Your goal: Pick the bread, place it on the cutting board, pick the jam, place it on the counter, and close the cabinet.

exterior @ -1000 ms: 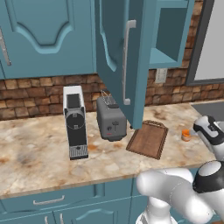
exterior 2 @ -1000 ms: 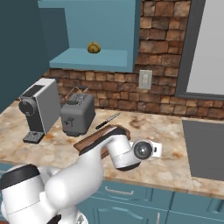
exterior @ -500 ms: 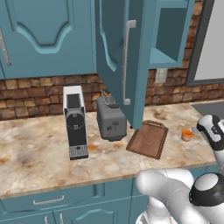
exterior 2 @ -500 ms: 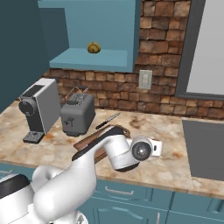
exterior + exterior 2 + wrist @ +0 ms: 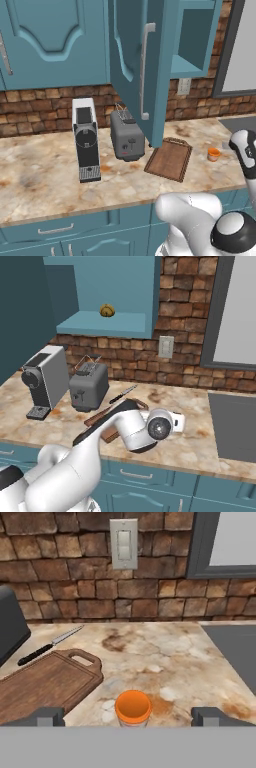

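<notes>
Hand (image 5: 128, 717) fingers apart, empty, w/ jam (image 5: 133, 707) between; cutting board (image 5: 45, 687), knife (image 5: 50, 644) left.

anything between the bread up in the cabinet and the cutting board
Nothing visible on the way: the bread sits alone on the open cabinet shelf, its door swung wide. The cutting board below lies bare on the counter, toaster just beside its left edge.

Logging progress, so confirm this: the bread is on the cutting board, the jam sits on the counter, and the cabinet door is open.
One thing is wrong: the bread is on the cabinet shelf, as the right base view shows. The cutting board is bare. The jam does sit on the counter, and the door hangs open.
</notes>
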